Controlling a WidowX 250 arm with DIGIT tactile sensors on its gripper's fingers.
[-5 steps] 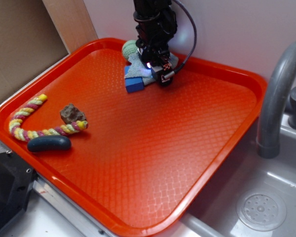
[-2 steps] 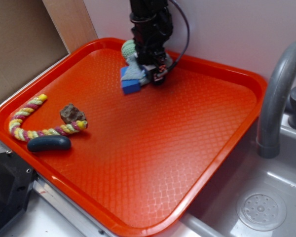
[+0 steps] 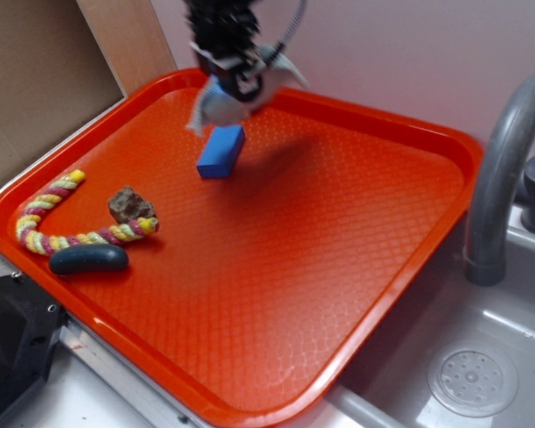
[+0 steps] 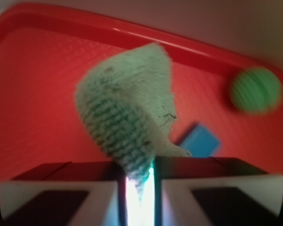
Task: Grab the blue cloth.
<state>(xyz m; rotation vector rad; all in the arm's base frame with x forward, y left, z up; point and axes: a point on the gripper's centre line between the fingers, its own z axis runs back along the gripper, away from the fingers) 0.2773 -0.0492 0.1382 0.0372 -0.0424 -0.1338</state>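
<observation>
Pincer (image 4: 139, 186) clamps the blue cloth (image 4: 127, 122) aloft; only the wrist view shows the green ball (image 4: 254, 89).

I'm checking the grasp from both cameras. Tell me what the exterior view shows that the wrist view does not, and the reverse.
Only the exterior view shows the rope toy, the brown rock, the dark oval piece and the faucet beside the tray. Only the wrist view shows the green ball and the cloth's corner pinched between the two fingers. Both show the blue cloth hanging from the claw, the blue block and the orange tray.
</observation>
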